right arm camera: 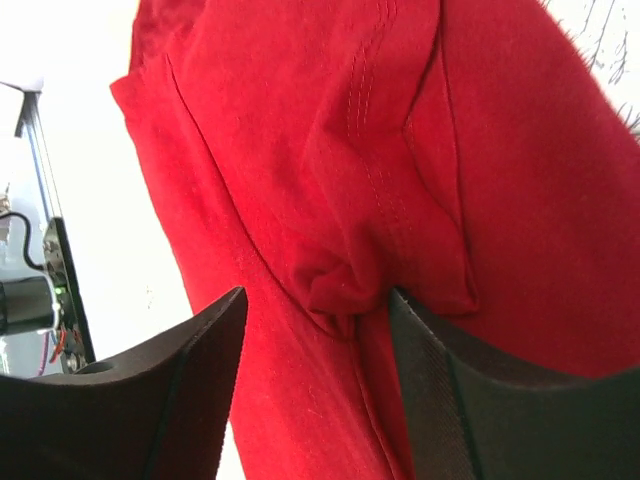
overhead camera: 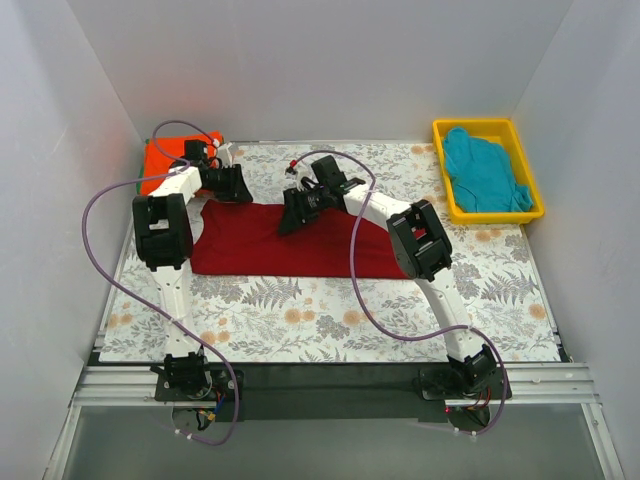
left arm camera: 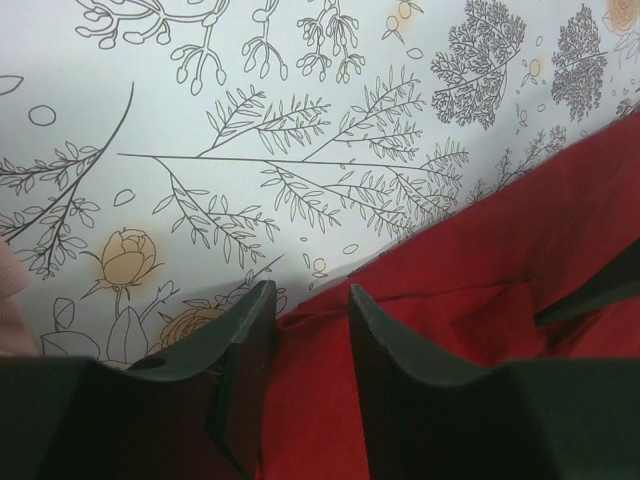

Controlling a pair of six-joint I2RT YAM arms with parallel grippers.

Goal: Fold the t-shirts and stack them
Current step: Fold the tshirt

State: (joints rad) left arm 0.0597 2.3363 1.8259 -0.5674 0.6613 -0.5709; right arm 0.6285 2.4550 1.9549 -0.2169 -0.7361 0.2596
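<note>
The step in hand is, I judge, the folding of the maroon t-shirt (overhead camera: pixel 300 250). It lies flat as a long rectangle in the middle of the counter (overhead camera: pixel 300 310). Both arms reach to its upper edge.

The left end effector (left arm camera: pixel 310 300) stands narrow over the upper left corner. The cloth edge shows in its gap and looks not pinched. The right end effector (right arm camera: pixel 318 300) is wide, astride a small bunched fold and holding nothing.

The next move probably calls for both to pinch this edge firmly and travel together, so the fold stays straight.

I count at least four t-shirts: the maroon one, one orange-red t-shirt (overhead camera: pixel 160 160) in the upper left with a green one showing under it, and one teal t-shirt (overhead camera: pixel 485 170) inside the single yellow bin (overhead camera: pixel 470 128) in the upper right.
</note>
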